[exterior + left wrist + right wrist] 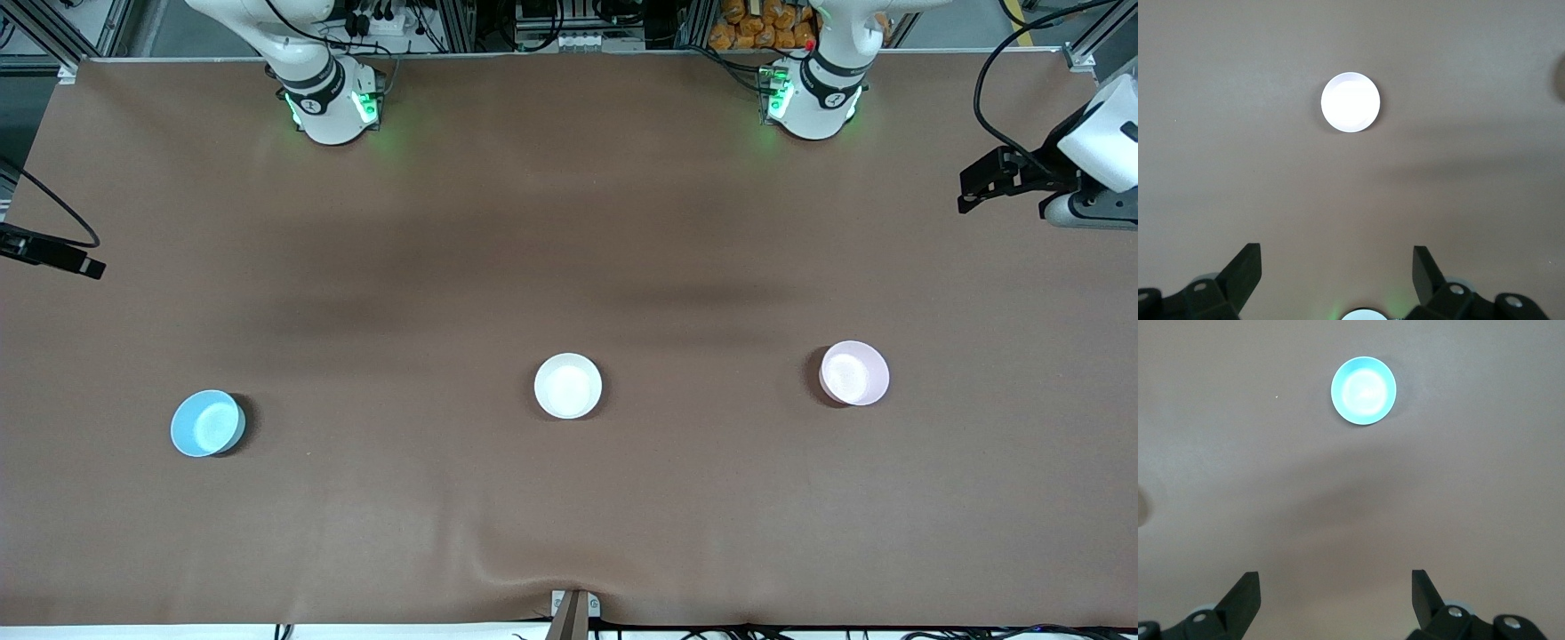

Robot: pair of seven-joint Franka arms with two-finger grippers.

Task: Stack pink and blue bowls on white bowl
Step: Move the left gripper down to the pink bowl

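The white bowl (567, 386) sits upright on the brown table, between the other two. The pale pink bowl (854, 373) sits toward the left arm's end; in the left wrist view (1350, 102) it looks washed out to near white. The sky-blue bowl (207, 423) sits toward the right arm's end and shows in the right wrist view (1363, 391). My left gripper (971, 185) (1336, 252) is open and empty, high over the table's edge at the left arm's end. My right gripper (84, 263) (1336, 577) is open and empty, high over the edge at the right arm's end.
The brown table cover (569, 222) has a wrinkle near its front edge by a small clamp (573, 609). The two arm bases (333, 102) (813, 98) stand along the edge farthest from the front camera. Cables hang by both grippers.
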